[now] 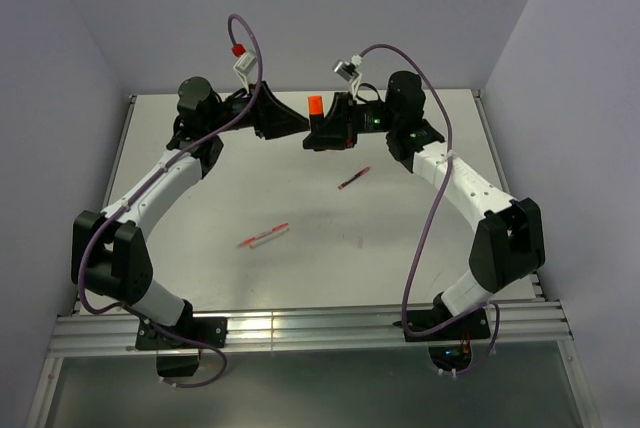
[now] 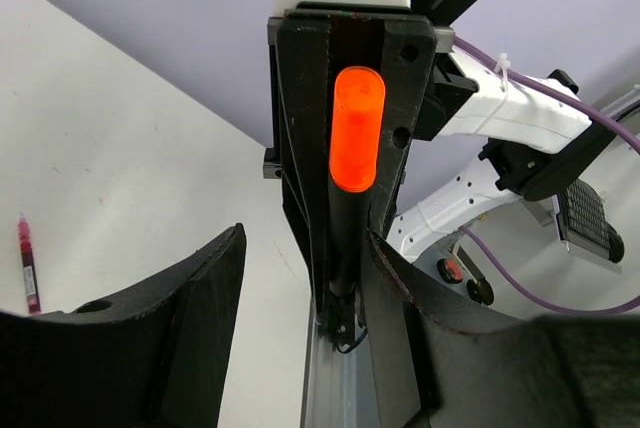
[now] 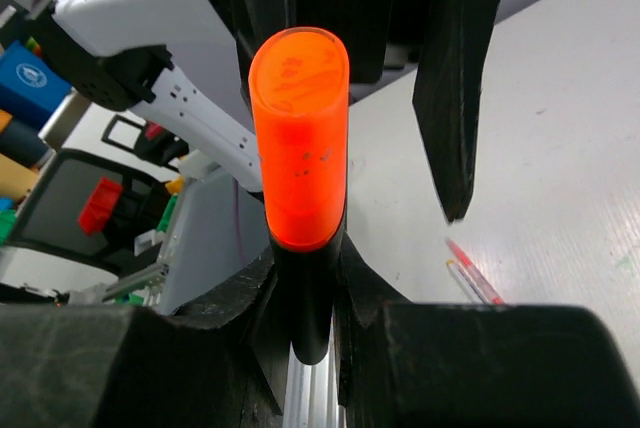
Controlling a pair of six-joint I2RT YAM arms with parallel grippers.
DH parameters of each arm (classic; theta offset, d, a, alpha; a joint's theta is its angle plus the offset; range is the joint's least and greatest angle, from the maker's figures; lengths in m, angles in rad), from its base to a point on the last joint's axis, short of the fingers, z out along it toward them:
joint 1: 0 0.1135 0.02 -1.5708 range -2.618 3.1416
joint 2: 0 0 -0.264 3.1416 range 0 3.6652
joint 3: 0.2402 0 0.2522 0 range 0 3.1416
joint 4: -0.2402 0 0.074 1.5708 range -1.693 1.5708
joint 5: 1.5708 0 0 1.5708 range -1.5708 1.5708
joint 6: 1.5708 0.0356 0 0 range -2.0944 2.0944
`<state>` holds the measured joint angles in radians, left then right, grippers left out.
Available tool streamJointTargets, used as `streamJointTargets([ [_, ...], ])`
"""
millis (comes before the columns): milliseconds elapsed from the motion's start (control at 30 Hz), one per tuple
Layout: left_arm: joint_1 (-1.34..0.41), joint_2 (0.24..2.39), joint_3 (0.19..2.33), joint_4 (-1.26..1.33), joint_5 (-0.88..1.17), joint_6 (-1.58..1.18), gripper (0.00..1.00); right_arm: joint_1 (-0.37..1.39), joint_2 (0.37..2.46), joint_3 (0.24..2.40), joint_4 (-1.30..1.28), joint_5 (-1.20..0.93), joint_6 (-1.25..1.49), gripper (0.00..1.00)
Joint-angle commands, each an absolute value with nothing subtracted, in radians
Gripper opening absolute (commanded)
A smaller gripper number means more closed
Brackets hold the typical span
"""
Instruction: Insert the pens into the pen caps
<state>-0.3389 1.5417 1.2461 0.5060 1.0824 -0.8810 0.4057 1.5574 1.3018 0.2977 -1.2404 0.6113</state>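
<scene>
My right gripper is shut on the stubby black marker and holds it upright above the table's back middle. An orange cap-like piece covers the marker's top; it also shows in the right wrist view and the left wrist view. My left gripper is open, and its fingers stand on either side of the marker without gripping it. In the left wrist view the left gripper has the marker's black body between its spread jaws. No loose caps show.
A thin dark-red pen lies on the table near the right arm and shows in the left wrist view. Red and white stick pens lie side by side mid-table, also in the right wrist view. Walls enclose three sides.
</scene>
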Motion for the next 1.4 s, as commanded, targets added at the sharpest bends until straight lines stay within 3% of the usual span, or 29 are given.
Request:
streamJointTargets([
  [0,-0.364,1.5,1.247,0.538,1.058,-0.873,0.55,0.402,1.566,1.298,0.499,-1.233,0.765,0.0],
  [800,-0.403,1.551,1.259,0.632,1.048,-0.962,0.5,0.422,1.574,1.269,0.511,-1.224,0.753,0.0],
  [900,-0.41,1.551,1.253,0.637,1.045,-0.966,0.44,0.423,1.569,1.264,0.511,-1.226,0.75,0.0],
  [1100,-0.41,1.559,1.247,0.656,1.032,-0.999,0.24,0.423,1.562,1.252,0.511,-1.229,0.746,0.0],
  [1267,-0.408,1.571,1.232,0.713,1.02,-1.06,0.23,0.425,1.546,1.243,0.511,-1.241,0.726,0.0],
  [1367,-0.408,1.58,1.238,0.719,1.025,-1.066,0.1,0.429,1.545,1.236,0.511,-1.243,0.726,0.0],
])
